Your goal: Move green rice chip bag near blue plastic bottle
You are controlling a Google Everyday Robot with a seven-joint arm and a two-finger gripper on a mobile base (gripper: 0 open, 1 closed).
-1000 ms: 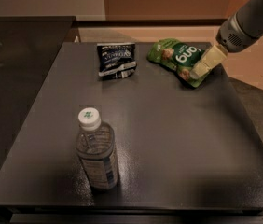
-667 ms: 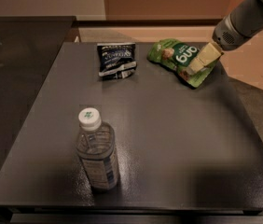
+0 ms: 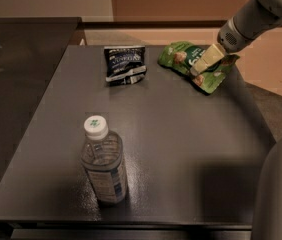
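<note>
Meanwhile the cream-tipped gripper (image 3: pixel 204 61) had moved a little to the left, from the right edge of the crinkly bright green rice chip bag (image 3: pixel 178 55) to above its middle. The bag lay unmoved at the far right of the dark flat table (image 3: pixel 191 149), well apart from the small clear blue-labelled plastic bottle (image 3: pixel 103 166) standing at the near side. The gripper was not closed on the bag, though whether its fingers were open or shut, I could not tell. The grasp seemed in preparation; the carrying was not yet begun.

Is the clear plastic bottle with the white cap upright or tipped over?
Upright: the blue plastic bottle stands on its base, white cap on top. The gripper is far off, at the crinkly green rice chip bag.
</note>
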